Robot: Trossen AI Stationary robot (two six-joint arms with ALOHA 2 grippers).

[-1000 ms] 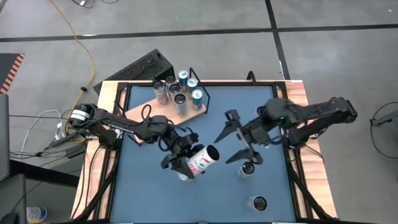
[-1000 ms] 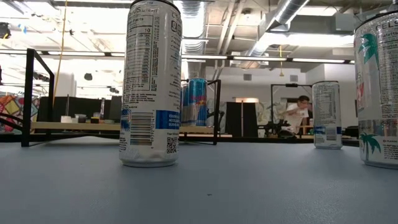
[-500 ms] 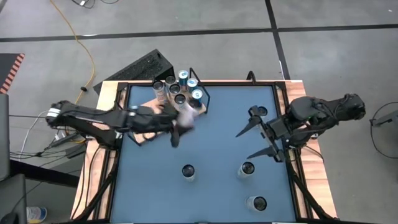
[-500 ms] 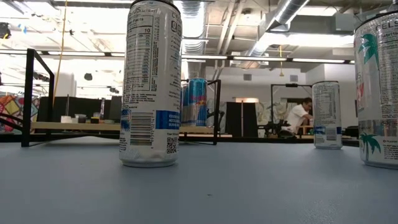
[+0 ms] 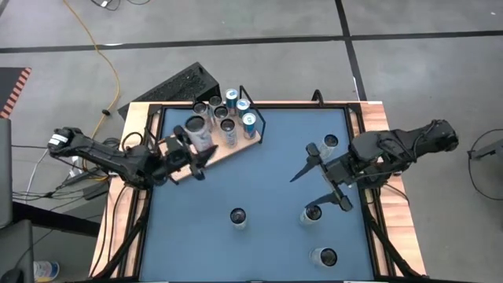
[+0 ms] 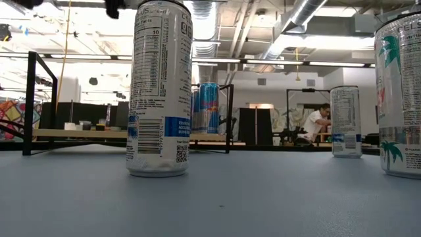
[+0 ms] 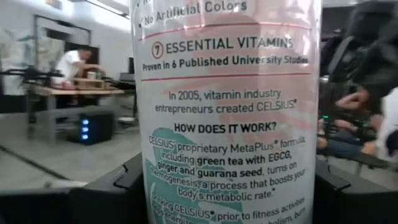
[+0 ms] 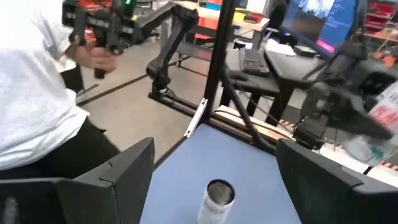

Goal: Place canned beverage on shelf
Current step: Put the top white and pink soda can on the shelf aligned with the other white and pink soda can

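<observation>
A: Left gripper (image 5: 196, 146) is closed around a Celsius can (image 7: 227, 112), fingers pressed to both its sides. The middle of the wrist view is all label.

B: And where's the shelf (image 5: 240, 145)?

A: Right beneath that gripper. The can hangs over the open end of the board, with the standing group just beyond it toward the wire frame. My read: it's kept off to that side so it can go down without bumping its neighbours.

B: Right gripper (image 5: 322, 182)?

A: Spread wide and holding nothing. A loose can (image 8: 217, 199) stands on the blue table (image 5: 267, 181) just ahead of its fingers, lined up between them. That looks like staging for the next pickup, though that's a guess.

B: Give me the count.

A: One can in the grip. On the shelf I make out seven upright, though the left arm hides part of that end. On the table, four more: one just ahead of the right gripper, one behind it, two farther off.
</observation>
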